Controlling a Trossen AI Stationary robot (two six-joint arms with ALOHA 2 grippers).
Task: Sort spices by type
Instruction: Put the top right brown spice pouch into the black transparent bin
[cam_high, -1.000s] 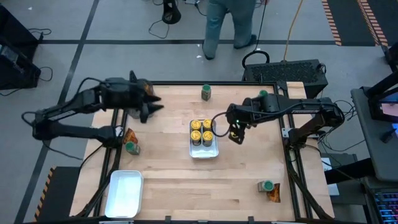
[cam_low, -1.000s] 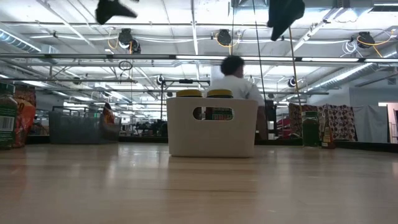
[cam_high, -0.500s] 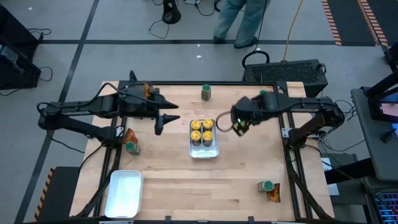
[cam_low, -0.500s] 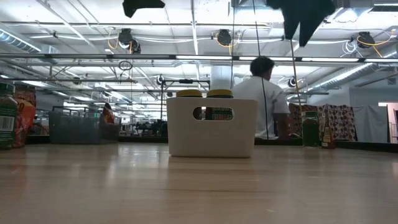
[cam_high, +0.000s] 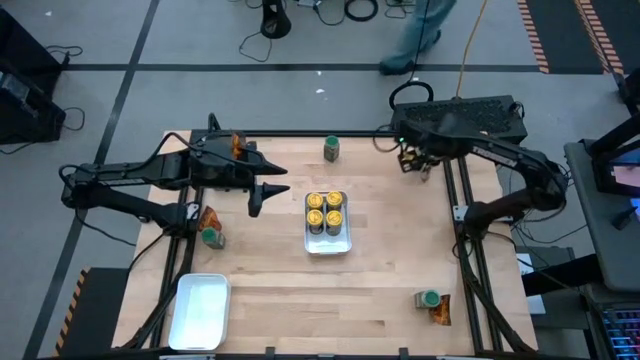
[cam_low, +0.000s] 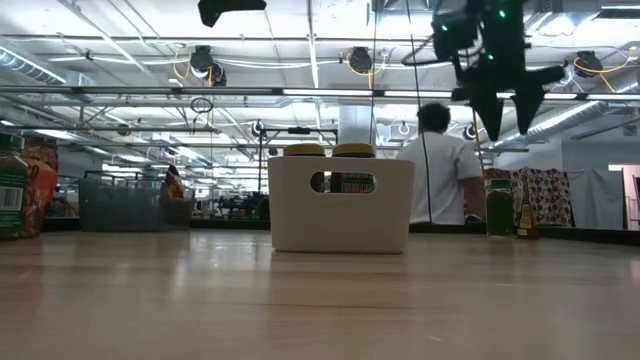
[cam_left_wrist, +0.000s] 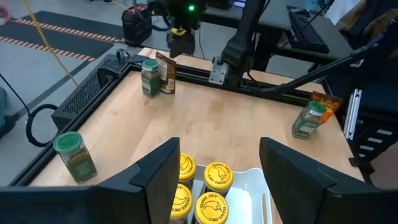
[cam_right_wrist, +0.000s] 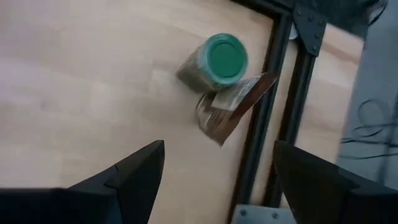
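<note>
Bright, even overhead strip lighting; right wrist view motion-blurred, low view's foreground tabletop soft.

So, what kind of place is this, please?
Probably a robotics lab or workshop in a large industrial hall. A wooden table in a black metal frame stands on grey concrete floor with cables, and the low view shows an open ceiling with pipes and strip lights.

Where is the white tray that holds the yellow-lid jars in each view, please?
High view: white tray, table centre.
Low view: white tray, centre, side wall facing us.
Left wrist view: white tray, nearest the camera, cut off.
Right wrist view: not in it.
Shared landmark: the yellow-lid jars inside.
</note>
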